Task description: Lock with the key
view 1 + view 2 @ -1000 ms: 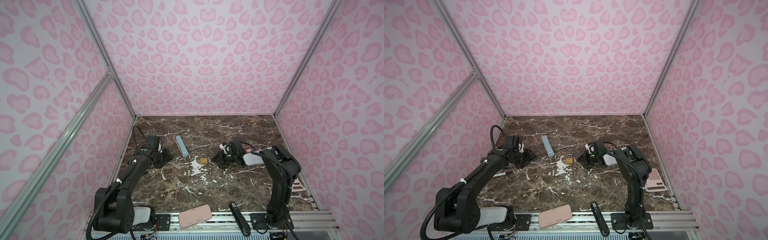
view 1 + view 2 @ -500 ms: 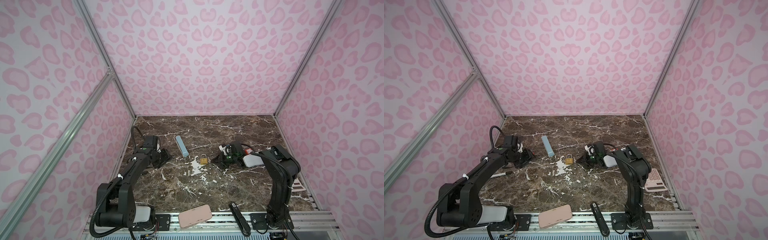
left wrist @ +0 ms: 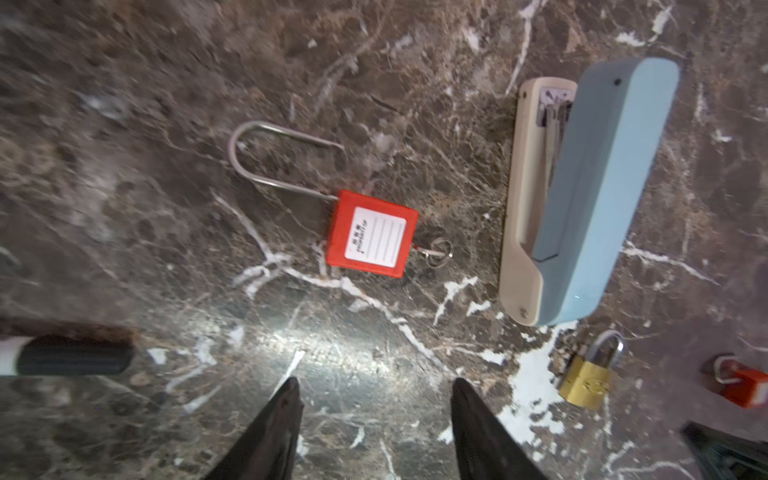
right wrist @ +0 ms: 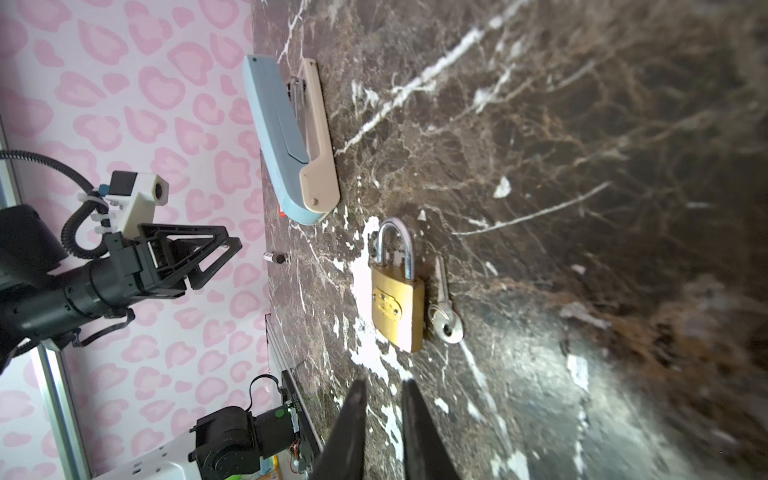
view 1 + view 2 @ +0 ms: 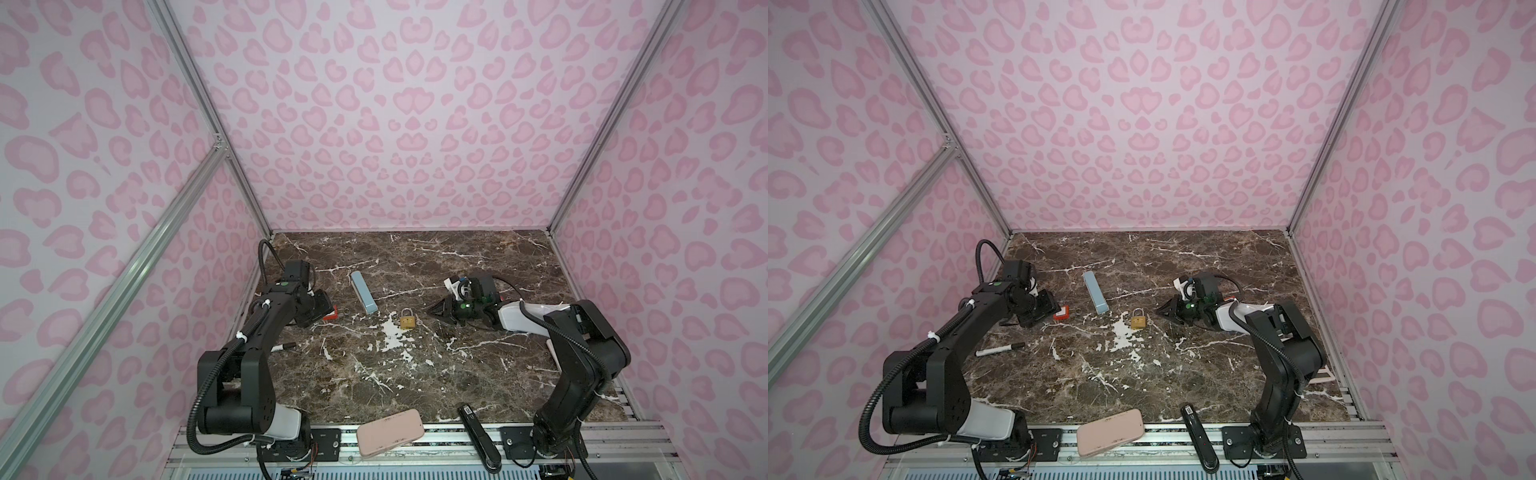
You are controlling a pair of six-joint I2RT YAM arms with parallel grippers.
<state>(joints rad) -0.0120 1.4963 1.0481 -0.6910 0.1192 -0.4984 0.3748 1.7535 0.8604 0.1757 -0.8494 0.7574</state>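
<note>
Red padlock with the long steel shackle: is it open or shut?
Open. In the left wrist view, the red padlock has one shackle leg in its body; the other leg ends free, apart from it.

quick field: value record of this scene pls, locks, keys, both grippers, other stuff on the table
surface: marble table
brass padlock: lying flat, mid-table
loose key: flat beside the brass padlock, not inserted
red padlock: lying flat, one leg of its long shackle free, key ring at its base
left gripper: open, empty, near the red padlock
right gripper: slightly open, empty, pointing at the brass padlock
other items: blue stapler, marker
</note>
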